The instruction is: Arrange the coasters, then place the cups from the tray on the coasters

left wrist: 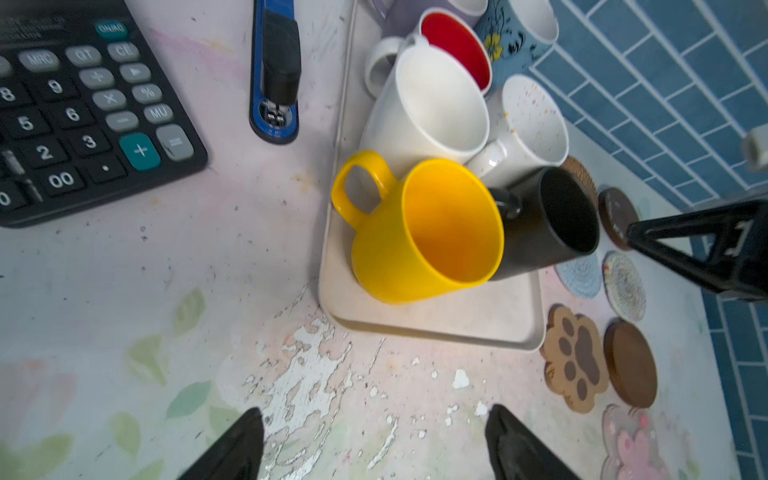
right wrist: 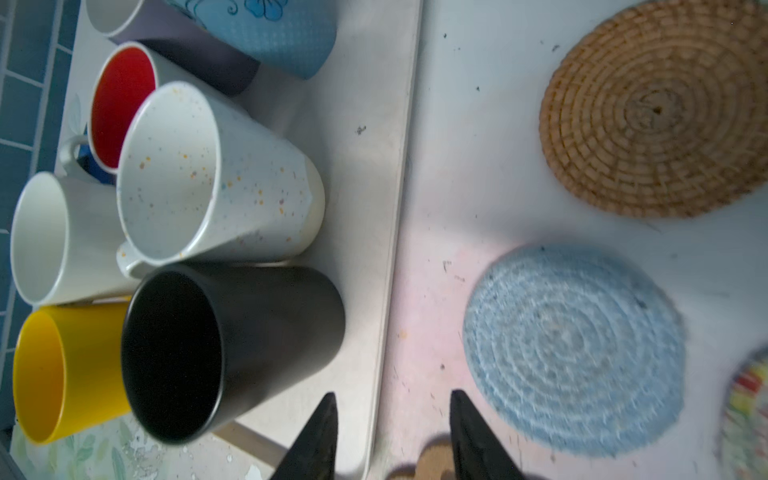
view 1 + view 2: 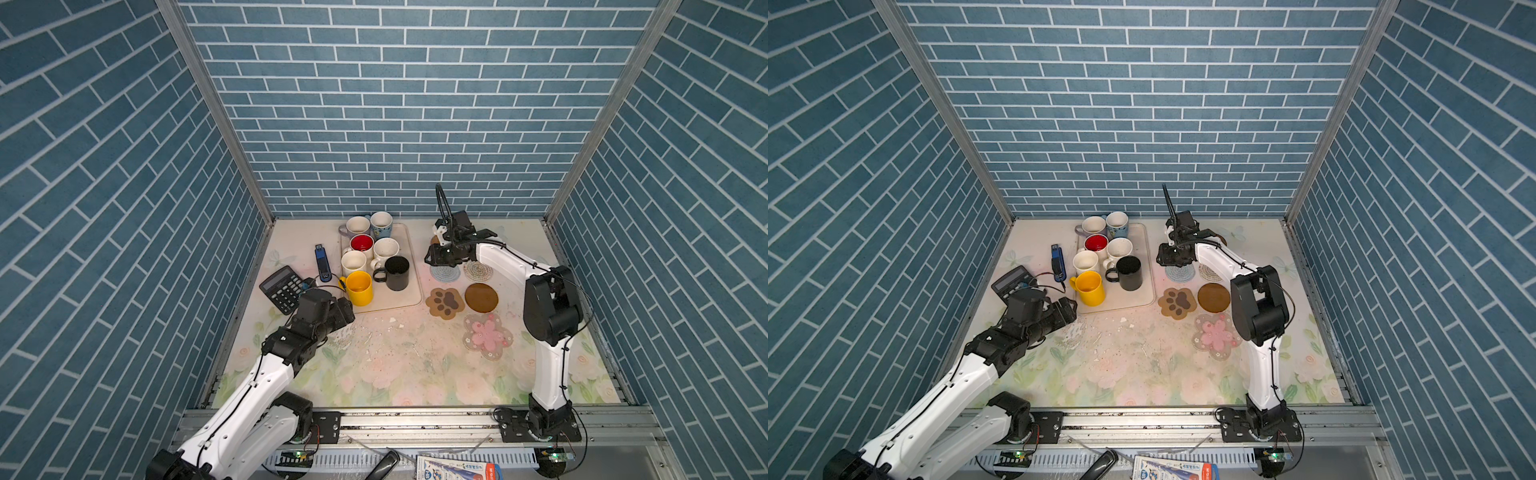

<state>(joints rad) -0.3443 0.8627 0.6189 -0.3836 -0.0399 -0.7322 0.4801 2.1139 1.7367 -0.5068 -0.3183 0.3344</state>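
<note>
Seven cups stand packed on the beige tray [image 3: 400, 301]. The yellow cup [image 3: 359, 286] and black cup [image 3: 397, 272] are nearest the front. To the tray's right lie the coasters: pale blue knit [image 3: 445, 273], whitish woven [image 3: 478, 271], paw-shaped [image 3: 444, 302], brown disc [image 3: 481, 297], pink flower [image 3: 487, 336], tan woven [image 2: 660, 112] and a second brown disc [image 1: 618, 216]. My left gripper [image 1: 374, 415] is open over bare mat at the tray's front left corner, near the yellow cup. My right gripper [image 2: 392, 395] is open and empty, in the air just right of the tray, near the pale blue coaster.
A black calculator [image 3: 282, 289] and a blue stapler [image 3: 322, 262] lie left of the tray. Blue brick walls close in the back and both sides. The floral mat has a peeled, flaking patch [image 1: 307, 374] in front of the tray.
</note>
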